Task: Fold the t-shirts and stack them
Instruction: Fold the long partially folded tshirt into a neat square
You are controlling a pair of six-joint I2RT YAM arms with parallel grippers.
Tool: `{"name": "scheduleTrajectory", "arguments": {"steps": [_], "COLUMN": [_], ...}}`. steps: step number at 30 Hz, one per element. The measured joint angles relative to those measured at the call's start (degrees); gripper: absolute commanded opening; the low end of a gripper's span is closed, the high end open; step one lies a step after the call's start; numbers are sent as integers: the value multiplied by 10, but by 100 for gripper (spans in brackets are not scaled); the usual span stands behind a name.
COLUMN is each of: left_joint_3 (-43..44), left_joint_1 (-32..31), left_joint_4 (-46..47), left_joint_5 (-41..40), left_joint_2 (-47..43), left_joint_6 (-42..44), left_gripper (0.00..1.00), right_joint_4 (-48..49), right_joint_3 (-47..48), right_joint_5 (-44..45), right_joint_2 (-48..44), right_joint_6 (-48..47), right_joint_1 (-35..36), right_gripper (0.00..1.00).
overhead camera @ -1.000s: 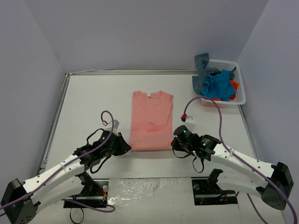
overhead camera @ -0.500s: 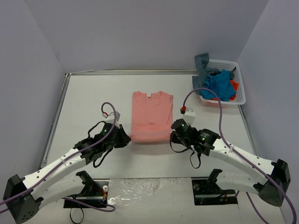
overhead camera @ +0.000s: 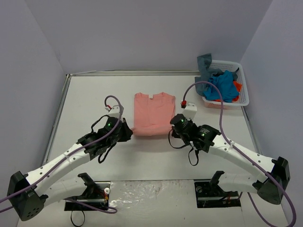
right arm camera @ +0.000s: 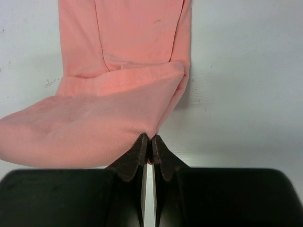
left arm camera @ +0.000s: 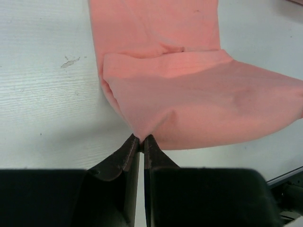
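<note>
The salmon-pink t-shirt lies on the table, sleeves folded in, collar at the far end. Its near hem is lifted and doubled over toward the collar. My left gripper is shut on the hem's left corner. My right gripper is shut on the hem's right corner. Both hold the hem above the cloth, stretched between them. Bright blue, slate grey-blue and orange-red shirts lie heaped in the basket.
The white lattice basket stands at the back right by the wall. A raised metal rim runs along the table's left and far edges. Purple cables loop over both arms.
Both grippers have carried the shirt's near hem away from the front edge toward the collar, so the visible shirt is now shorter. The basket has not moved.
</note>
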Motion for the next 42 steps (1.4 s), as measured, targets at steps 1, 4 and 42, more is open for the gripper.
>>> {"name": "scheduleTrajectory", "arguments": {"steps": [1, 4, 42], "left_joint_3": [2, 11, 163], "left_joint_1": [3, 14, 97], "left_joint_4": [0, 2, 62], "left_joint_5": [0, 0, 47], "left_joint_2": [5, 21, 213], "left_joint_6": [3, 11, 83], "left_gripper": [2, 2, 2], "right_joint_4": [0, 1, 87], "right_joint_3": [7, 26, 126], "right_joint_5": [3, 10, -34], "right_joint_2": [5, 26, 192], "right_joint_6": [-4, -15, -132], "right_joint_1": [-2, -8, -151], "right_gripper": [0, 0, 0]}}
